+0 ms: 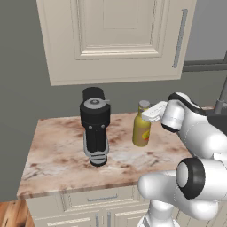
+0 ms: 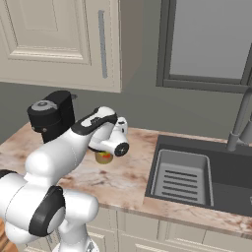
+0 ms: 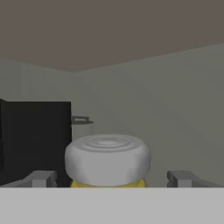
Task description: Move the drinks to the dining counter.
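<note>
The counter carries the coffee machine and, just beside it, one bottle. The jaws are spread on both sides of its cap. I think they should go lower, then close on the neck evenly.

No text, brand, number or sign can be read on anything here.

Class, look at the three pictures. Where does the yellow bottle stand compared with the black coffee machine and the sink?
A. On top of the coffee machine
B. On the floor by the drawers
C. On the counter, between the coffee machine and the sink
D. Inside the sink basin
C: the yellow bottle stands upright on the marble counter, with the coffee machine on one side and the sink on the other.
</note>
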